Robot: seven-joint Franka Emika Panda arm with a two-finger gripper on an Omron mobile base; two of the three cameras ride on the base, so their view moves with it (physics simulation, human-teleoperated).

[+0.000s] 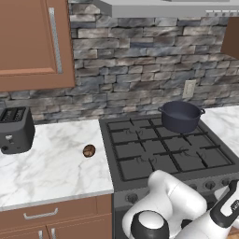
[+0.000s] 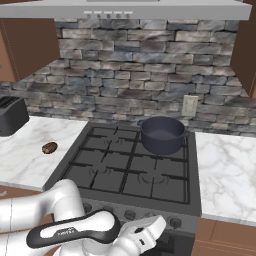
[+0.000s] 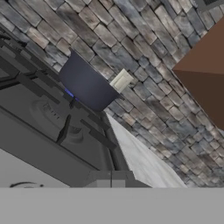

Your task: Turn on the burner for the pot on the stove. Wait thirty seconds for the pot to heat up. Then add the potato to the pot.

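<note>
The dark blue-grey pot stands lidless on the back right of the black stove. Its burner lies hidden beneath it; in the hand view a thin blue streak shows at the pot's base. The brown potato rests on the marble counter left of the stove, close to its edge. My gripper is low at the stove's front panel, by the right-hand knobs. Its fingertips stand together, shut on nothing.
A black toaster sits at the counter's far left. A wall outlet is behind the pot on the stone backsplash. Marble counter lies right of the stove. Wooden cabinets and a range hood hang above.
</note>
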